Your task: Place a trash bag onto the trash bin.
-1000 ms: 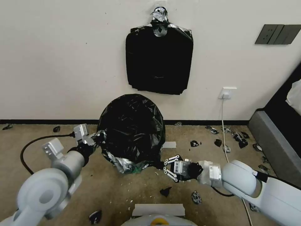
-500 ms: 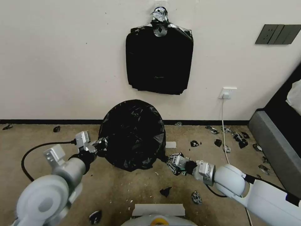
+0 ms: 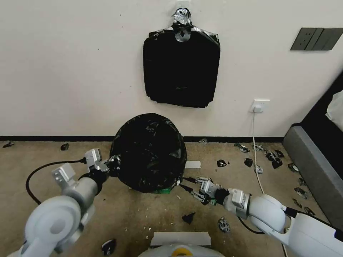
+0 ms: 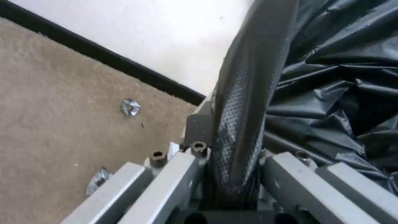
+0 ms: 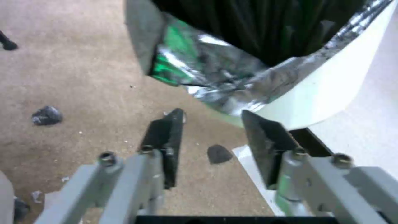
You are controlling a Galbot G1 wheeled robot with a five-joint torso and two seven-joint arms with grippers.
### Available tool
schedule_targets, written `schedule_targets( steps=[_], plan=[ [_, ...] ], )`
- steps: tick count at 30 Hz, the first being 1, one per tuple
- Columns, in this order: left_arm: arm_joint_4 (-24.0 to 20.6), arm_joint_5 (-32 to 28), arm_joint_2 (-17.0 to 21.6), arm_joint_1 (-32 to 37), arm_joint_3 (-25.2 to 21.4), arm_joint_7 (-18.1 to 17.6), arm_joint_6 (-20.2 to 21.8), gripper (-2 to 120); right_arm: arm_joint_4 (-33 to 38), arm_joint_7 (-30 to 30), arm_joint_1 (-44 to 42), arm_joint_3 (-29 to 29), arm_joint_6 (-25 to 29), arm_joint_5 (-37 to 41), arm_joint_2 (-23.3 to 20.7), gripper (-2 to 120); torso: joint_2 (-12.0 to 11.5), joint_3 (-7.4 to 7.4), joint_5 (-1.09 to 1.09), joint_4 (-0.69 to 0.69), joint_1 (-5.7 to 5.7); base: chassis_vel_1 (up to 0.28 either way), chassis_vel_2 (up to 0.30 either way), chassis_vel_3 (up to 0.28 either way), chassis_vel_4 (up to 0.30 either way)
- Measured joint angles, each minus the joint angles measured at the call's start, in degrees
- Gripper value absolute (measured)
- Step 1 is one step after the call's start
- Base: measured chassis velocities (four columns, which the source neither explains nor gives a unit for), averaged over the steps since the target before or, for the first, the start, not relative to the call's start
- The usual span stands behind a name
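Risk: I judge the bag (image 3: 149,152) could ride back up the bin (image 5: 327,90) on my right side, where nothing holds it now and the film ends in a loose, crumpled silvery hem above the bin's bare cream side. A further pull from my left could also stretch or tear the thin plastic, or tip the bin.
Right gripper (image 3: 188,185): nearest to me, well above the carpet (image 3: 143,217), just beside the bin's foot. Its fingers (image 5: 168,141) stand spread with nothing between them, apart from the hem.
Left gripper (image 3: 113,162): at the bin's left flank, clamped on a taut fold of bag; the wrist view shows the film running straight down between the pads.
Bag and bin: held up off the carpet close to the wall, the bag draped over the bin, a green strip showing at the bottom front.
Stack (image 3: 181,67): farthest, taped flat on the wall above the bin, untouched.
Scraps (image 3: 188,217): scattered on the carpet.
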Motion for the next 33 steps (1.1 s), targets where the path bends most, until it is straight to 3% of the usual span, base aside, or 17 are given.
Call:
schedule_targets(
  steps=[1, 6, 10, 12, 14, 15, 19, 27, 30, 33],
  plan=[
    [0.56, 0.31, -0.03, -0.62, 0.38, -0.22, -0.63, 3, 1.28, 0.06, -1.16, 0.64, 0.21, 0.02, -0.45, 52, 0.00, 0.00, 0.00, 0.00, 0.00, 0.000, 0.000, 0.000, 0.000],
    [1.82, 2.43, -0.27, -1.33, 1.21, -0.26, -1.68, 3, 4.13, 1.42, -3.49, 1.91, 0.19, 0.70, -1.91, 65, 0.00, 0.00, 0.01, 0.00, 0.00, 0.000, 0.000, 0.000, 0.000],
    [3.10, 5.68, -0.64, -1.91, 2.80, -0.11, -3.09, 3, 10.85, 5.44, -7.67, 4.82, -2.41, 5.73, -4.99, 79, 0.00, 0.00, 0.00, 0.00, 0.00, 0.000, 0.000, 0.000, 0.000],
    [3.92, 9.05, -1.10, -1.89, 4.80, 0.43, -3.95, 3, 17.54, 8.65, -10.93, 8.53, -7.91, 13.71, -6.73, 68, 0.00, 0.00, -0.01, 0.00, 0.00, 0.000, 0.000, 0.000, 0.000],
    [4.06, 9.95, -1.23, -1.84, 5.28, 0.60, -4.15, 3, 19.27, 9.75, -11.59, 9.56, -9.63, 16.22, -6.95, 67, 0.00, 0.00, -0.02, 0.00, 0.00, 0.000, 0.000, 0.000, 0.000],
    [4.42, 12.69, -1.73, -1.77, 7.04, 0.99, -4.93, 3, 23.47, 12.92, -12.69, 11.83, -13.80, 22.31, -7.10, 58, 0.00, 0.00, -0.01, 0.00, 0.00, 0.000, 0.000, 0.000, 0.000],
    [5.06, 17.81, -2.57, -2.43, 11.35, 0.82, -6.51, 3, 29.53, 21.20, -9.69, 11.90, -21.84, 33.32, -6.27, 43, 0.00, 0.00, -0.01, 0.00, 0.00, 0.000, 0.000, 0.000, 0.000],
    [5.64, 23.58, -1.48, -4.03, 17.76, -0.66, -7.11, 3, 29.88, 34.43, 2.26, 7.09, -33.20, 46.02, -0.47, 18, 0.00, 0.00, 0.00, 0.00, 0.00, 0.000, 0.000, 0.000, 0.000],
    [6.01, 24.94, -0.48, -4.10, 19.98, -0.63, -7.02, 3, 26.31, 40.11, 8.56, 2.16, -39.15, 48.93, 3.72, 3, 0.00, 0.00, -0.01, 0.01, 0.00, 0.000, 0.000, 0.000, 0.000],
    [6.35, 26.10, -0.17, -4.45, 21.20, -0.56, -6.88, 3, 23.32, 43.32, 12.44, -1.50, -41.52, 50.59, 6.67, 0, 0.00, 0.00, 0.00, 0.01, 0.00, 0.000, 0.000, 0.000, 0.000]
  ],
)
